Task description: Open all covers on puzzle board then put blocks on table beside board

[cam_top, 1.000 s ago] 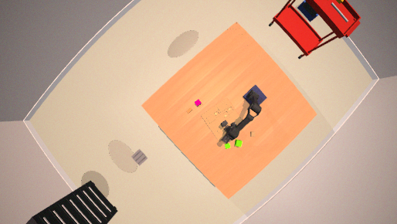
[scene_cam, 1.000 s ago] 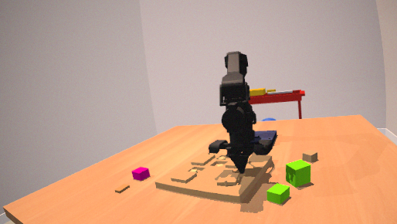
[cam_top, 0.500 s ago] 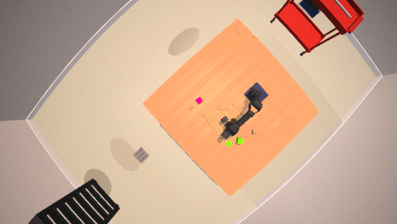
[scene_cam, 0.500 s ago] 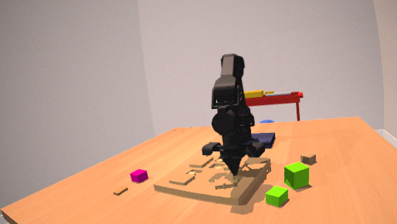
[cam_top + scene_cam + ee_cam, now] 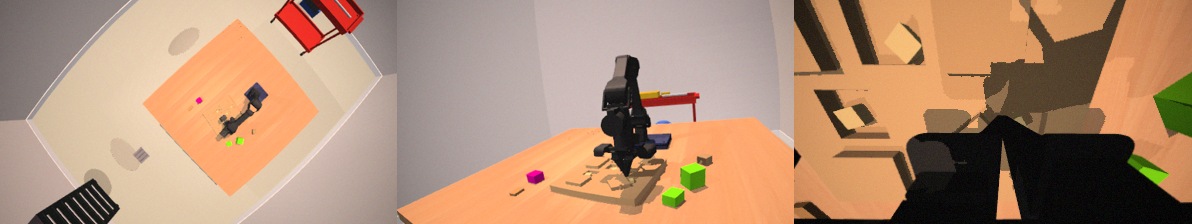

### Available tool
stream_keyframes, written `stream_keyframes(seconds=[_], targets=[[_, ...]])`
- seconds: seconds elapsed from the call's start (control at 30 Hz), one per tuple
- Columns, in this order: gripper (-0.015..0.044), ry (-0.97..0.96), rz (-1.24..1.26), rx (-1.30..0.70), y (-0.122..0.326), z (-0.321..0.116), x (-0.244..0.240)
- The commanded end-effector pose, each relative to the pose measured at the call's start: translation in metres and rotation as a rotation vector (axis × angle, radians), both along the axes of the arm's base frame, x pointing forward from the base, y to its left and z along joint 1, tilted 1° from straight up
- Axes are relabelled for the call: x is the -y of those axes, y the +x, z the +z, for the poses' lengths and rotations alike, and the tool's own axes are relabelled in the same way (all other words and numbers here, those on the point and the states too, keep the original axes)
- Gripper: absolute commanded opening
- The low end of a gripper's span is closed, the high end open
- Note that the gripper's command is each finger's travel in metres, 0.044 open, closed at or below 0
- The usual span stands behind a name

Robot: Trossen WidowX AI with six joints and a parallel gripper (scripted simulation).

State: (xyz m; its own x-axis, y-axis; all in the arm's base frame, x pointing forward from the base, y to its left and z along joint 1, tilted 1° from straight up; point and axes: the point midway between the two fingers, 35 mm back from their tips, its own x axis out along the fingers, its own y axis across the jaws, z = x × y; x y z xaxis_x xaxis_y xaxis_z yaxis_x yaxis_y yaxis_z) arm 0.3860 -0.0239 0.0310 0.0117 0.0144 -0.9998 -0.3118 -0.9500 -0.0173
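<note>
The wooden puzzle board (image 5: 590,195) (image 5: 212,111) (image 5: 894,97) lies mid-table. My gripper (image 5: 627,174) (image 5: 221,136) (image 5: 1001,120) is shut on nothing. Its tips point straight down at the board's near right corner, beside a flat cover (image 5: 615,182) (image 5: 969,45). In the wrist view two tan blocks (image 5: 902,43) (image 5: 849,117) sit in open wells at the left. Two green blocks (image 5: 693,176) (image 5: 673,196) (image 5: 239,140) (image 5: 229,143) (image 5: 1176,107) (image 5: 1147,168) rest on the table right of the board. A magenta block (image 5: 534,176) (image 5: 198,100) rests on the table to its left.
A small tan piece (image 5: 517,191) (image 5: 190,108) lies near the magenta block. A brown block (image 5: 704,159) (image 5: 253,131) sits behind the green ones. The arm's dark blue base plate (image 5: 661,140) (image 5: 259,89) is behind the board. A red cart (image 5: 671,100) (image 5: 317,21) stands off the table.
</note>
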Motion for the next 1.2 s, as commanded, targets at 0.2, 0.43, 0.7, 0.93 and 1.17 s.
stream_keyframes(seconds=[0.2, 0.43, 0.7, 0.93, 1.17], targets=[[0.0, -0.002, 0.001, -0.003, -0.002, -0.001, 0.011], [0.0, -0.002, 0.001, -0.003, 0.0, -0.001, 0.019], [0.0, -0.003, 0.001, -0.003, 0.001, -0.001, 0.029], [0.0, -0.004, 0.001, -0.002, 0.003, -0.001, 0.034], [0.0, -0.004, 0.001, -0.002, 0.007, -0.001, 0.042]])
